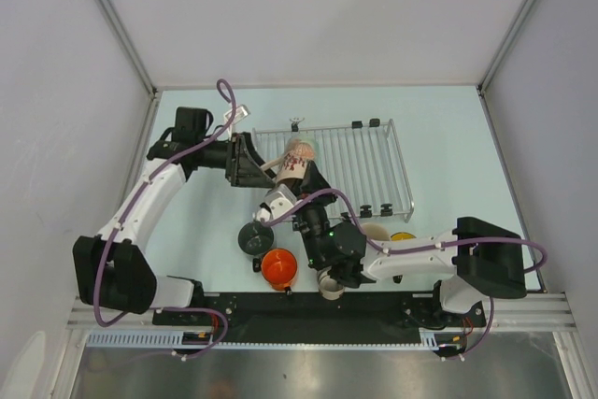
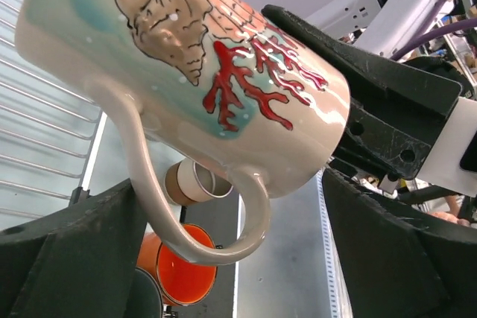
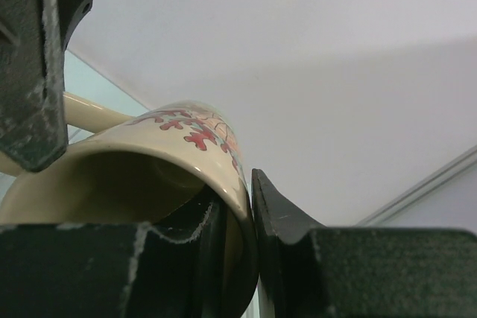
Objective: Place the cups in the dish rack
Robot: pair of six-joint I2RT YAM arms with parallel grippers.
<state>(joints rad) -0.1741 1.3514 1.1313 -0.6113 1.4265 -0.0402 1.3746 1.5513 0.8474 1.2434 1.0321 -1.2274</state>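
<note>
Two right fingers (image 3: 287, 221) pinch the cream mug (image 1: 299, 158) by its rim; left fingers (image 2: 63, 258) spread wide.

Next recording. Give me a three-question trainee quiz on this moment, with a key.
1. True or false: the right gripper pinches the rim of the cream ceramic mug painted with a shell and red coral.
2. Which mug stands next to the dark grey-green mug? A) the glossy orange mug; B) a blue mug; C) a pink mug.
3. In the top view, over which end of the silver wire dish rack is the held mug?
Key: 1 true; 2 A; 3 the left end.
</note>
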